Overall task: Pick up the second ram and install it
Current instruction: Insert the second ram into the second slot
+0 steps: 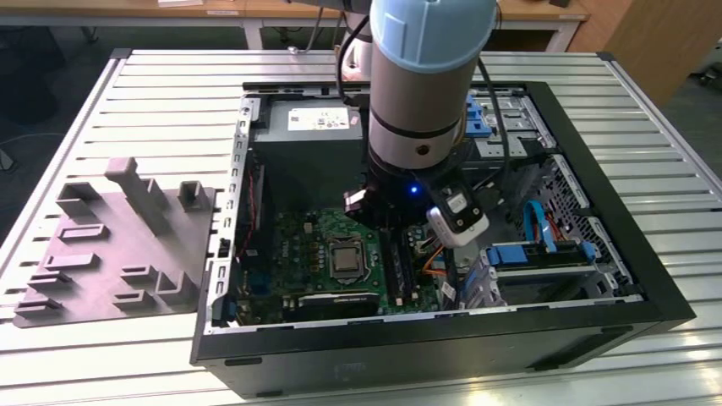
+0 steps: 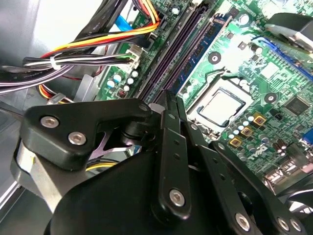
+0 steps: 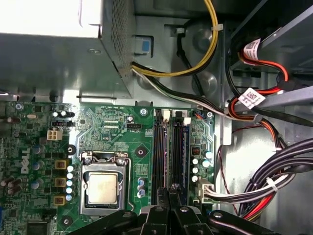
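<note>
Jaws are sitting pinched together over the slots [image 3: 164,147], load hidden; if the gripper [image 2: 169,98] pressed crooked, it could bend the blue stick [image 3: 186,147].

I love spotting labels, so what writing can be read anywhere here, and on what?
Pale sticker on the power supply: too small to read.
White tags on the cables: too blurred.
White lettering on the green motherboard: a brand mark, left unquoted; fine print unreadable.

Grey tray [image 1: 96,254] lies beside open computer case [image 1: 429,348].
</note>
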Robot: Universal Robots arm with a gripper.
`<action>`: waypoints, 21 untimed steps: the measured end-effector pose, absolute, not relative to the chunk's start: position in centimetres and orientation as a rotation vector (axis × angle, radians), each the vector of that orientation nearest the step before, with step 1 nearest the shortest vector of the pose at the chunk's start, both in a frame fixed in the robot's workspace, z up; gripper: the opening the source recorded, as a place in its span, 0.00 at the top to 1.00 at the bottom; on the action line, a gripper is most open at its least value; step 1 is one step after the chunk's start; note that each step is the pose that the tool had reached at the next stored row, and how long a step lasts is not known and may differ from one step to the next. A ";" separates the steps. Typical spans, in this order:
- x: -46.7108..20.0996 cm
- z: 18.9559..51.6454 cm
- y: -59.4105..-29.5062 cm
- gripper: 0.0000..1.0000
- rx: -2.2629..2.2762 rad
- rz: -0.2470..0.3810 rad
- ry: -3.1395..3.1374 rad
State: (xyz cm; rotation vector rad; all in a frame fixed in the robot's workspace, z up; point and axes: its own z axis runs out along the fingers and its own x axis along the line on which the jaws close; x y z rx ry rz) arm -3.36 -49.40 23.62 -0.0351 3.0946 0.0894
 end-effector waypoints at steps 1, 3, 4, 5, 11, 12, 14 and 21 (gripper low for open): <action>-3.4 23.6 -49.4 0.88 -0.035 0.089 3.095; -3.4 23.5 -49.4 0.88 -0.035 0.090 3.094; -3.5 23.5 -49.4 0.88 -0.034 0.090 3.094; -3.6 23.5 -49.4 0.88 -0.034 0.092 3.094; -3.6 23.2 -49.4 0.88 -0.032 0.095 3.094; -3.6 23.2 -49.4 0.88 -0.032 0.095 3.094; -3.6 23.2 -49.4 0.88 -0.032 0.095 3.094; -3.6 23.1 -49.4 0.88 -0.032 0.109 3.093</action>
